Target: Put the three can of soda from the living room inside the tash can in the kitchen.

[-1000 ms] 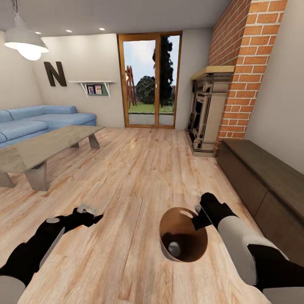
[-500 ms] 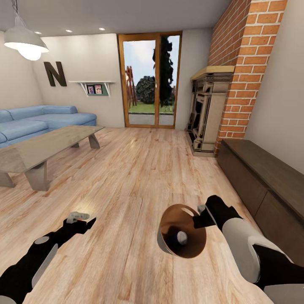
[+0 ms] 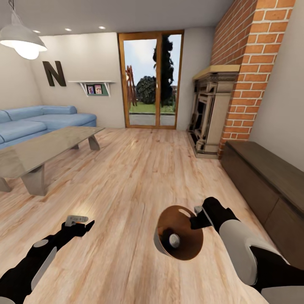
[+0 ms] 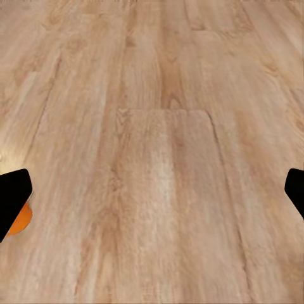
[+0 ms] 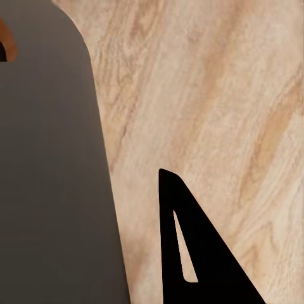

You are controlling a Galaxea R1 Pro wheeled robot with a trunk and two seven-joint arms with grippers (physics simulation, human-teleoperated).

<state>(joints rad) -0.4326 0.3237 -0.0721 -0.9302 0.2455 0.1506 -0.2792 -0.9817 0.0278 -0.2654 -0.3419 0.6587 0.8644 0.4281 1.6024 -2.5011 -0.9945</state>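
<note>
In a living room with a light wood plank floor (image 3: 139, 169), the right gripper (image 3: 197, 219) stays clamped on the rim of the round, brown-lined trash can (image 3: 179, 238), now tipped further, one grey-topped soda can (image 3: 174, 240) inside; the left gripper (image 3: 78, 223) hangs released, empty, suggesting collecting is unfinished.

A home living room: blue sofa (image 3: 38, 120), brick fireplace (image 3: 211, 114), low table (image 3: 38, 152)

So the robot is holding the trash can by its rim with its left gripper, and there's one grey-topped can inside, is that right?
Not quite: the head view shows the right gripper on the rim of the trash can, not the left. One grey-topped can does lie inside.
</note>
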